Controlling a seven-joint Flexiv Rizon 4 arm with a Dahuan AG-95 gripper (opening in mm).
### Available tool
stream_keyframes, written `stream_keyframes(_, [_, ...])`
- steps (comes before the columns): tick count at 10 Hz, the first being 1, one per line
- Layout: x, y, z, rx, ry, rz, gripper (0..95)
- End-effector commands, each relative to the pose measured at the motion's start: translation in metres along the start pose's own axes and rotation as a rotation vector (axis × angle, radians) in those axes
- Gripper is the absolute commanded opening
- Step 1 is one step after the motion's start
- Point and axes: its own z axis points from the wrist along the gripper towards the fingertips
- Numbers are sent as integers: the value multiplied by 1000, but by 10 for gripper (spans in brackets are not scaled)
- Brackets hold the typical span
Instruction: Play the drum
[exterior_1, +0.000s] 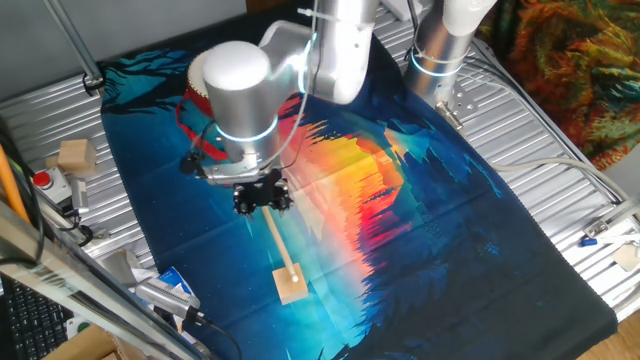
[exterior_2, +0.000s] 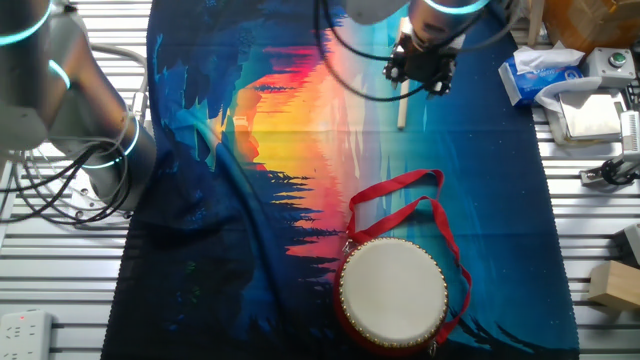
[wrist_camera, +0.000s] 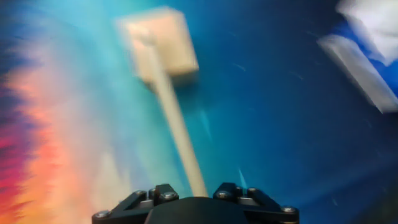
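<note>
The drum (exterior_2: 392, 292), red-sided with a cream-white head and a loose red ribbon (exterior_2: 400, 190), sits on the colourful cloth (exterior_2: 300, 130). In one fixed view my arm mostly hides it; only its red edge, ribbon and part of its cream-white head show. My gripper (exterior_1: 262, 200) is far from the drum and is open above a thin wooden stick (exterior_1: 278, 245) whose small rounded tip is at a separate small tan block on the cloth. The hand view is blurred: the stick (wrist_camera: 177, 124) runs from beneath my gripper's (wrist_camera: 198, 193) fingers to the block (wrist_camera: 161, 43). My gripper (exterior_2: 420, 72) is at the top of the other fixed view.
A loose tan wooden block (exterior_1: 75, 155) lies on the metal table beside the cloth and also shows in the other fixed view (exterior_2: 610, 283). A blue and white packet (exterior_1: 175, 285) lies near the cloth's corner. A button box (exterior_1: 42, 180) and cables sit at the table's edge.
</note>
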Motion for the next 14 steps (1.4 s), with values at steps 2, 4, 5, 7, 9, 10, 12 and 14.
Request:
stream_keyframes(2, [-1, -6, -1, 42, 50, 0, 570])
stream_keyframes(4, [-1, -6, -1, 54, 52, 7, 570])
stream_keyframes(5, [-1, -6, -1, 59, 54, 6, 570])
stream_keyframes(7, [-1, -6, -1, 66, 57, 7, 570])
stream_keyframes(9, [-1, -6, -1, 69, 57, 5, 570])
stream_keyframes(10, [-1, -6, -1, 69, 56, 4, 570])
stream_keyframes(12, [-1, -6, -1, 69, 55, 4, 570])
stream_keyframes(14, [0, -7, -1, 71, 55, 2, 570])
